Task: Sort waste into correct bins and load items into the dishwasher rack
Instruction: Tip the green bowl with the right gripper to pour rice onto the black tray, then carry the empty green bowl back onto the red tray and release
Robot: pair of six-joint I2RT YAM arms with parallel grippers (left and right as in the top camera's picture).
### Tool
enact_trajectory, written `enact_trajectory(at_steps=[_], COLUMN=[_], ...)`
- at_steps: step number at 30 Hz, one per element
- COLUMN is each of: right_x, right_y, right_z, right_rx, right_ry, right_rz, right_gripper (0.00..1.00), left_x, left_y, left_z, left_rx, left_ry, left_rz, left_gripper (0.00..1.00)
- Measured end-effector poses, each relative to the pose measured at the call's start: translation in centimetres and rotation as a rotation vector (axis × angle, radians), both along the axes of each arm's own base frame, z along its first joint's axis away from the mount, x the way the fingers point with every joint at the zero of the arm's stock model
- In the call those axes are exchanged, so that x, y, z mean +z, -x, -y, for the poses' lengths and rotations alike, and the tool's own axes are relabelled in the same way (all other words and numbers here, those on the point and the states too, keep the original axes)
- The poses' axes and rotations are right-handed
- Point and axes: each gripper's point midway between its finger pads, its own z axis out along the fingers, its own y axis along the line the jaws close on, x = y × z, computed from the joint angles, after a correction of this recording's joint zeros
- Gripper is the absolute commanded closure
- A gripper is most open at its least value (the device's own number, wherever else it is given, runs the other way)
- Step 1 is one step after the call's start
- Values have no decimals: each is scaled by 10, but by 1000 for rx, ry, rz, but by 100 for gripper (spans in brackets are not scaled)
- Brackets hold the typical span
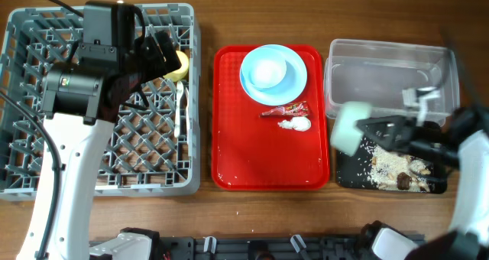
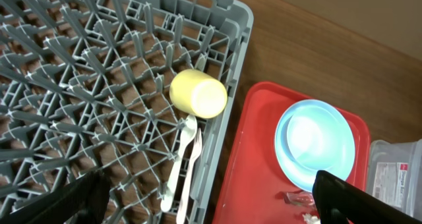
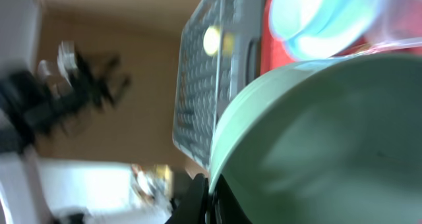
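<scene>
My left gripper [image 1: 159,55] hangs open over the grey dishwasher rack [image 1: 46,138], empty, its fingers wide apart in the left wrist view [image 2: 211,207]. Just beyond it the yellow cup [image 2: 198,95] lies in the rack, with the white fork and spoon [image 2: 183,163] beside it. The light blue plate [image 1: 273,73], red wrapper [image 1: 286,109] and white tissue [image 1: 295,124] rest on the red serving tray [image 1: 229,153]. My right gripper [image 1: 376,130] is shut on the rim of the pale green bowl [image 1: 348,128], tipped on its side above the black tray [image 1: 348,176]. Rice-like scraps [image 1: 393,168] lie in that tray.
The clear plastic tub [image 1: 386,80] stands behind the black tray at the right. Bare wooden table shows between rack, red tray and bins. The right wrist view is blurred and mostly filled by the bowl [image 3: 316,138].
</scene>
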Motion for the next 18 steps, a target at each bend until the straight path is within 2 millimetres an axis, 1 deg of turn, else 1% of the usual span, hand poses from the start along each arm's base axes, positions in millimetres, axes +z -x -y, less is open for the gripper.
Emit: enact_trajectory(at_steps=[1, 2, 3, 4, 5, 6, 7, 8, 9, 10, 11, 12, 13, 14, 15, 16, 17, 18], right_x=[7, 5, 3, -1, -5, -5, -2, -3, -9, -18, -30, -58, -76, -103, -121, -134, -154, -167], right_y=[9, 11, 9, 10, 12, 9, 11, 18, 24, 30, 34, 40, 40, 39, 39, 38, 33, 31], right_z=[-24, -32, -44, -64, -77, -90, -109, -134, -154, -170, -185, -202, -208, -217, -222, -224, -228, -229], right_rx=[88, 123, 175, 237, 263, 261, 298, 331, 349, 366, 381, 409, 409, 413, 422, 426, 421, 425], right_ry=[40, 85, 167, 272, 349, 415, 439, 479, 534, 580, 631, 727, 790, 867, 909, 940, 970, 989], right_rz=[46, 66, 116, 127, 126, 140, 173, 175, 174, 164, 153, 104, 76, 38, 15, -5, -33, -54], right_gripper=[96, 96, 96, 96, 96, 96, 96, 96, 96, 96, 96, 96, 96, 96, 95, 93, 82, 72], left_x=[0, 0, 0, 0, 0, 0, 0, 0, 0, 0, 0, 0, 0, 0, 0, 0, 0, 0], left_y=[0, 0, 0, 0, 0, 0, 0, 0, 0, 0, 0, 0, 0, 0, 0, 0, 0, 0], left_z=[0, 0, 0, 0, 0, 0, 0, 0, 0, 0, 0, 0, 0, 0, 0, 0, 0, 0], left_rx=[-1, -1, 0, 0, 1, 0, 1, 1, 0, 1, 1, 0, 0, 0, 1, 1, 0, 0], left_ry=[0, 0, -1, 1, 0, 0, 0, 0, 0, 0, 0, 0, 0, 0, 0, 0, 0, 0], left_rz=[-1, 0, -2, 0, 0, -1, -1, -1, -1, -1, -1, -1, -1, -1, -1, 0, -1, -1], left_gripper=[0, 0, 0, 0, 0, 0, 0, 0, 0, 0, 0, 0, 0, 0, 0, 0, 0, 0])
